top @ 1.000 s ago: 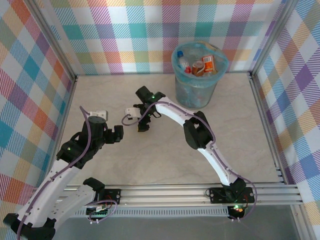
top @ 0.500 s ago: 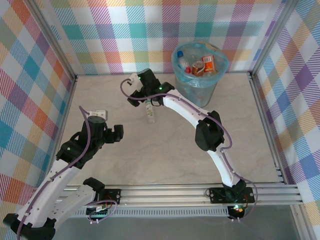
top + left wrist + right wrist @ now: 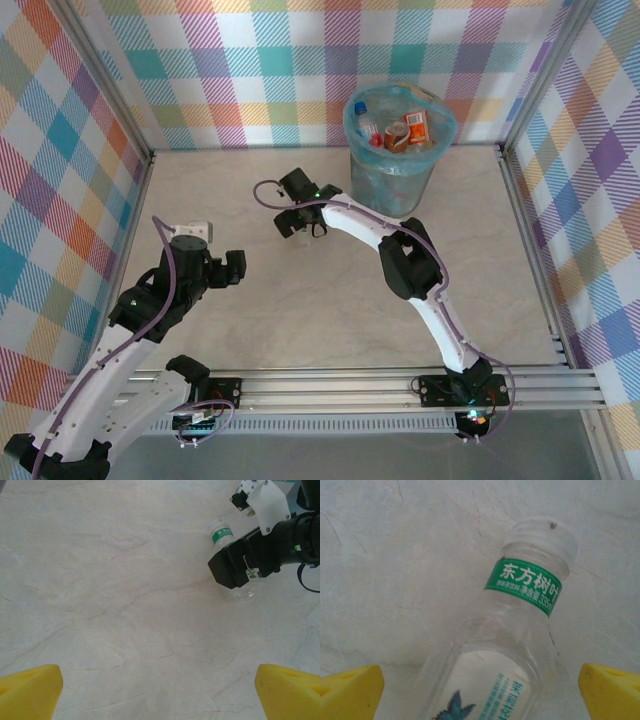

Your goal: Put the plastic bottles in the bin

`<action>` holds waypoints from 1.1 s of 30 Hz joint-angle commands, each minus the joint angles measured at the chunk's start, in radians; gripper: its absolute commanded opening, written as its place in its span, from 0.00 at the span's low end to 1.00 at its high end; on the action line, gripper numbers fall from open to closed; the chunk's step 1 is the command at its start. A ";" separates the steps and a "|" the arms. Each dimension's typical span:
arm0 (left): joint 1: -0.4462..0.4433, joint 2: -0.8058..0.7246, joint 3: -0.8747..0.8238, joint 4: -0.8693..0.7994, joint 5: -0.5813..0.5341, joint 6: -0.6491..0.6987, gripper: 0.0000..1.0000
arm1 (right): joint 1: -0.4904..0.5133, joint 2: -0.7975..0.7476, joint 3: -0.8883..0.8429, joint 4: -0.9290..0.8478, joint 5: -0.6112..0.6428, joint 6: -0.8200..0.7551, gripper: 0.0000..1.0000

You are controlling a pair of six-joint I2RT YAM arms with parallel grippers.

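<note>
right under your right gripper, a clear bottle lies on its side on the desk. the gripper is wide open, with its yellow fingers on each side of the bottle, not squeezing it. the bottle has a white cap and a green band on its neck. your left gripper is open too, holding nothing, over bare desk nearby. the bin stands at the back, with other bottles inside it.
</note>
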 commanded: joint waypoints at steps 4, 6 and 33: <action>0.007 -0.041 -0.017 0.004 -0.010 -0.014 0.99 | -0.025 -0.011 -0.056 0.028 -0.076 0.051 0.87; 0.007 -0.044 -0.017 0.002 -0.013 -0.014 0.98 | -0.027 -0.029 -0.083 0.050 -0.096 0.048 0.78; 0.007 0.060 0.023 0.106 0.030 -0.011 0.97 | -0.174 -0.773 -0.405 0.344 -0.016 -0.169 0.57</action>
